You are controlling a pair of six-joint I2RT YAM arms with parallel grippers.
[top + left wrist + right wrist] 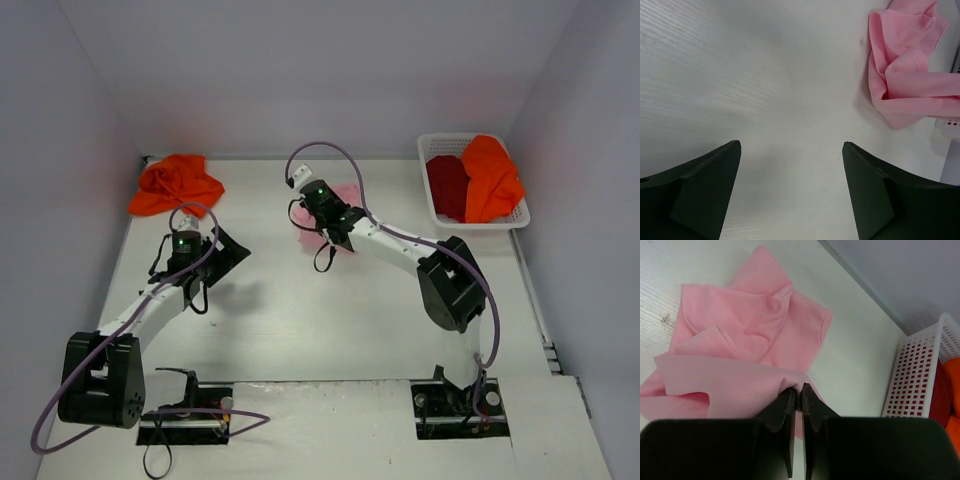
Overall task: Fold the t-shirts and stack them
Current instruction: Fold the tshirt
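The right jaws pinch an edge of the pink t-shirt, its crumpled bulk lying just ahead of them on the desk. The left jaws gape wide, with the shirt ahead and to their right. This is probably the spreading step; next, the left jaws must take a second edge.

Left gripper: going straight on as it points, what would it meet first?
Probably the bare table; the open left gripper aims there, and the pink t-shirt lies off that line. Depth is unclear.
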